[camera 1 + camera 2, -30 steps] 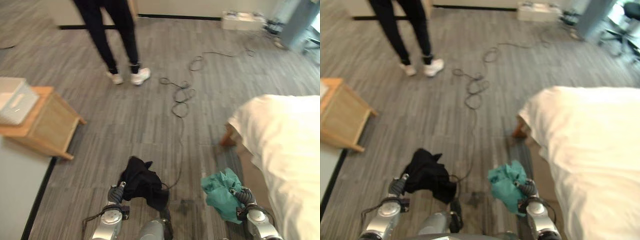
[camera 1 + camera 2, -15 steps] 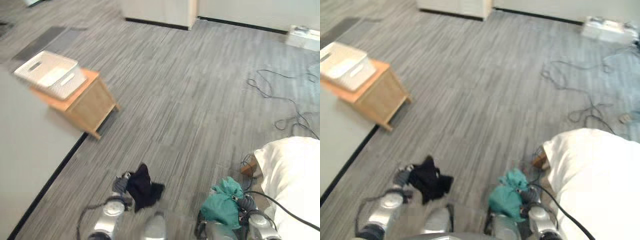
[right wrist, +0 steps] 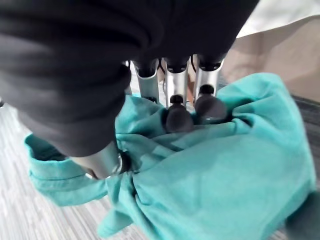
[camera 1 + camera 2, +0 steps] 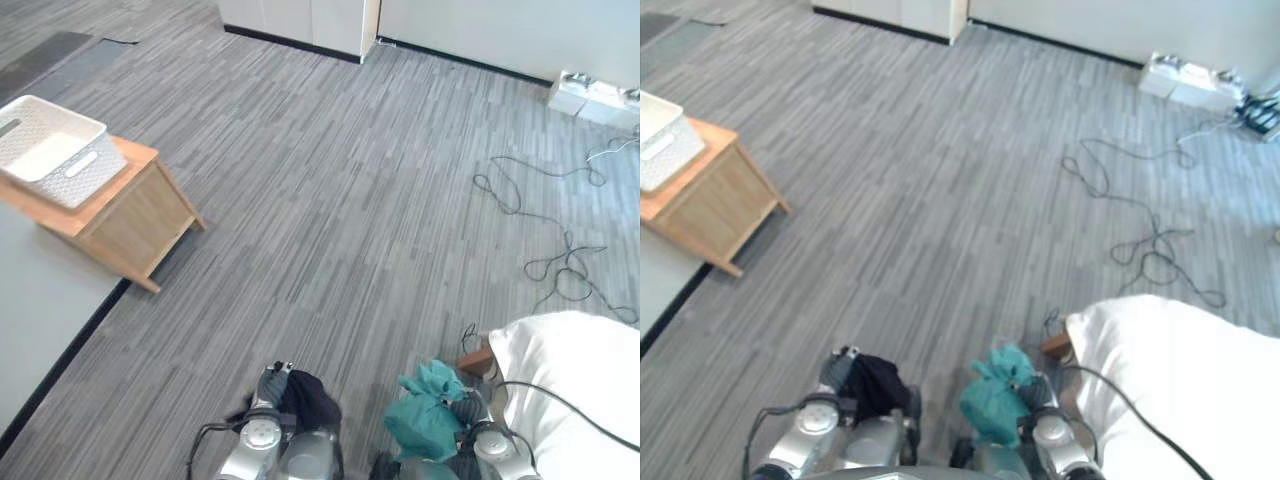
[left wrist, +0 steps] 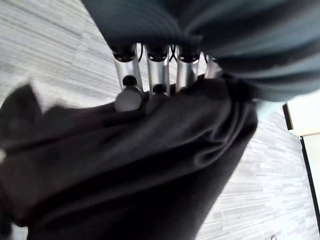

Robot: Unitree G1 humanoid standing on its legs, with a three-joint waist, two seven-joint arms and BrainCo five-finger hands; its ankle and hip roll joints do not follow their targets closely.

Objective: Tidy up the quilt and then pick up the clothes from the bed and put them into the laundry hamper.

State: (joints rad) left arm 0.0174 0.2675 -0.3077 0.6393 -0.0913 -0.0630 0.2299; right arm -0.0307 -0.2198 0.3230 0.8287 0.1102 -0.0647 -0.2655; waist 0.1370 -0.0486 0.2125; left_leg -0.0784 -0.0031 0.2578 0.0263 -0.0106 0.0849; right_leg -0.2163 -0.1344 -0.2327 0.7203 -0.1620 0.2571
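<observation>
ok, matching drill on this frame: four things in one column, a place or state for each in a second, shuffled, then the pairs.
Things:
1. black garment
2. teal garment
3. white basket
4. white quilt

Places or states:
A. on the wooden cabinet
B. held in the right hand
C. covering the bed at the right
D. held in the left hand

Pairs: 1-D, 2-B, 3-A, 4-C
</observation>
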